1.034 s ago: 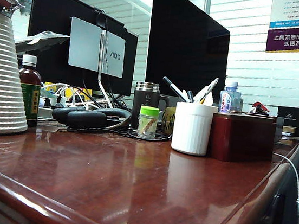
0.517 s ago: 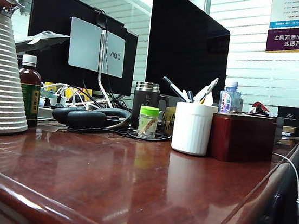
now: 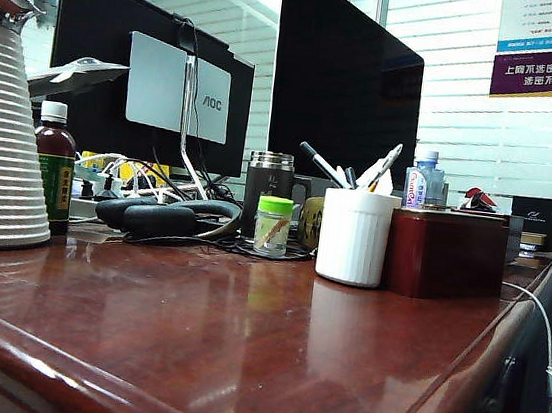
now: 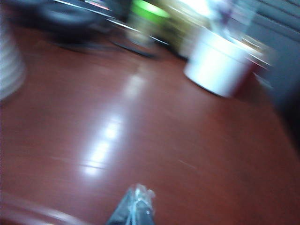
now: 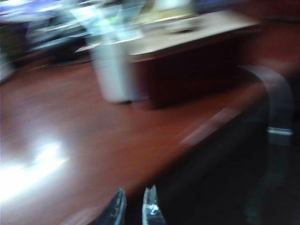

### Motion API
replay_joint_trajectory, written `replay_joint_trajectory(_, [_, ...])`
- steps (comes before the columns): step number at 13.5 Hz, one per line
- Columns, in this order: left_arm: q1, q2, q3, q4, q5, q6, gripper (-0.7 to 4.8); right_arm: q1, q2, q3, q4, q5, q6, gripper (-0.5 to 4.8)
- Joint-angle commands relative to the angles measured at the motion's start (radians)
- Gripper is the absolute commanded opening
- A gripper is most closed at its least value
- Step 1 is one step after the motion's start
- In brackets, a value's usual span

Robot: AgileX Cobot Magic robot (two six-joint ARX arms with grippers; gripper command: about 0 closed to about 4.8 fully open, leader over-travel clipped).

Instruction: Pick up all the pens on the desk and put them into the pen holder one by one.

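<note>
Found pens (image 3: 382,167) all standing in white ribbed plastic cup (image 3: 354,236), glossy reddish-brown bench (image 3: 240,333) unchanged since earlier, left hand (image 4: 133,208) shut and empty, right hand (image 5: 133,208) slightly parted, holding nothing.

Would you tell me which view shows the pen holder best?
The exterior view: the pen holder is sharp there, ribs and pens visible, beside the red box. Both wrist views show it only as a blurred white cup.
</note>
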Motion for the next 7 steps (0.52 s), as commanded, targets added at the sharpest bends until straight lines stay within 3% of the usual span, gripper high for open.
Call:
replay_joint_trajectory(1, [0.235, 0.0, 0.003, -0.001, 0.027, 0.001, -0.05, -0.128, -0.001, -0.004, 0.01, 0.002, 0.001, 0.58])
replay_joint_trajectory(2, [0.328, 0.0, 0.002, 0.001, 0.027, 0.001, -0.05, -0.156, -0.001, -0.004, 0.01, 0.002, 0.001, 0.58])
replay_joint_trajectory(4, [0.43, 0.0, -0.023, 0.051, 0.024, 0.0, -0.05, -0.159, -0.001, -0.005, 0.01, 0.0, 0.001, 0.58])
replay_joint_trajectory(7, [0.447, 0.0, -0.023, 0.048, 0.026, 0.001, -0.05, -0.159, -0.001, -0.005, 0.01, 0.002, 0.001, 0.58])
